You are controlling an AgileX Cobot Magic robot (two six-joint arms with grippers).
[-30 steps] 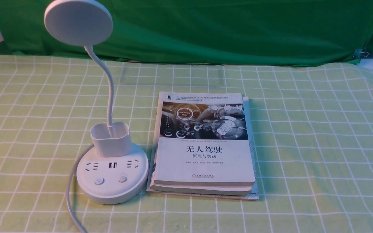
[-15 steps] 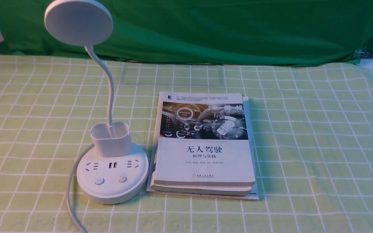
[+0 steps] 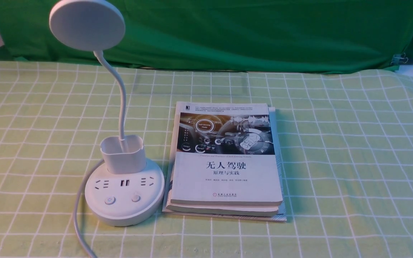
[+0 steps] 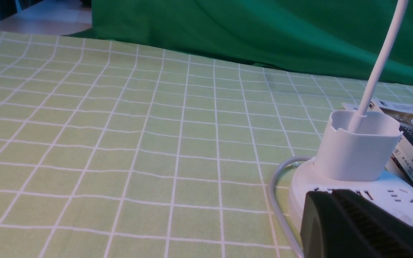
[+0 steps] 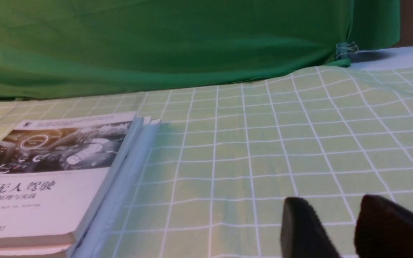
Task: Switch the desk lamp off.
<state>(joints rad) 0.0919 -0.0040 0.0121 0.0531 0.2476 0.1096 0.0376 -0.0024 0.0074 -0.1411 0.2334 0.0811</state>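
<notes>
Lamp [image 3: 124,193] unlit, upright beside books [image 3: 226,161] | left gripper [image 4: 330,193] clenched | right gripper [image 5: 332,204] released

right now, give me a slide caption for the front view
White lamp standing left of a stack of books on a checked cloth.

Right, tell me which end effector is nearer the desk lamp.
Left. The left end effector is left of the desk lamp; the right end effector is farther off, right of the books.
</notes>
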